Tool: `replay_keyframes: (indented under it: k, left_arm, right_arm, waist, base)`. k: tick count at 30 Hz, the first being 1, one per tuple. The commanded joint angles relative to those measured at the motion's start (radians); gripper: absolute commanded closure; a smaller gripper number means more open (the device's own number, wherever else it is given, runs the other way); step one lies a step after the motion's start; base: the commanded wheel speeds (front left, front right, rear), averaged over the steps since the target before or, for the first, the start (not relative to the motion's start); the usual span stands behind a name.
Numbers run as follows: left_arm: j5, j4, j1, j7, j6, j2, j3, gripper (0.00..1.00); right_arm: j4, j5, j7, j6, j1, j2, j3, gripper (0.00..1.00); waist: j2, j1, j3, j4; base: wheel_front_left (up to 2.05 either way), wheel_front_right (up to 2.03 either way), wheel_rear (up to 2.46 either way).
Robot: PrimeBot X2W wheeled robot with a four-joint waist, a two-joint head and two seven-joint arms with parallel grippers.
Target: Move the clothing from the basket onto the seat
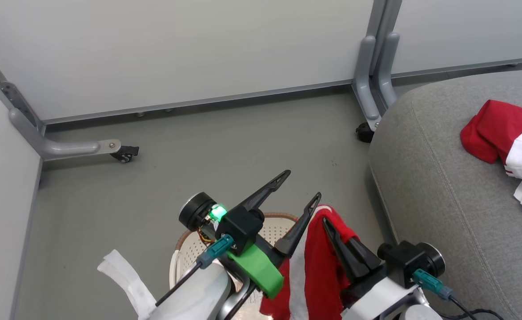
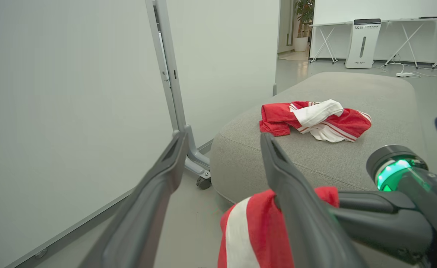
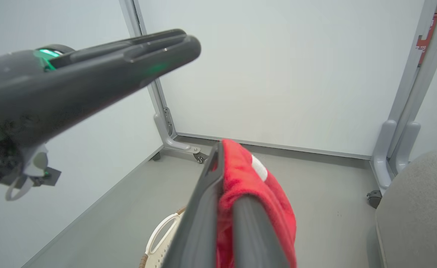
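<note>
One garment (image 1: 319,275), clamped in the right tool (image 1: 327,224), hangs seemingly over the basket (image 1: 273,232); left tool (image 1: 303,183) apart.

White partition panels (image 1: 176,53) on castor feet (image 1: 125,154) stand on grey floor (image 1: 225,146)

At the head view's lower centre, the left gripper (image 1: 300,184) had two long, tapering matte-black fingers (image 1: 265,191), a bright green plastic bracket (image 1: 257,269), a glowing green light (image 1: 218,212) and a teal cable plug (image 1: 216,250). At lower right, the right gripper (image 1: 328,226) had like black fingers, a silver-rimmed round black housing (image 1: 430,258) and a pale grey forearm (image 1: 381,295).
</note>
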Motion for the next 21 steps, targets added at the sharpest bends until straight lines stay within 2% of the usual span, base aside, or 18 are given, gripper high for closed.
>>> replay_keyframes:
  k: [1, 12, 21]
  left_arm:
    - [0.013, 0.001, -0.009, 0.0, -0.001, 0.006, 0.004, 0.0]
    - [0.022, -0.014, 0.013, 0.0, 0.002, 0.015, 0.029, 0.0]
    - [0.051, -0.043, 0.072, 0.0, 0.014, 0.05, 0.079, 0.0]
  right_arm:
    - [-0.006, -0.003, -0.002, -0.001, 0.008, 0.001, -0.004, 1.0]
    - [-0.011, -0.018, -0.002, -0.001, 0.001, -0.003, -0.031, 1.0]
    - [-0.086, -0.044, -0.002, -0.001, -0.031, -0.015, -0.083, 1.0]
  waist:
    - [0.0, 0.0001, 0.002, -0.002]
    - [0.0, 0.0001, 0.018, -0.018]
    - [0.0, 0.0001, 0.07, -0.094]
  base:
    - [0.0, 0.0, 0.0]
    - [0.0, 0.0, 0.0]
    - [0.0, 0.0, 0.0]
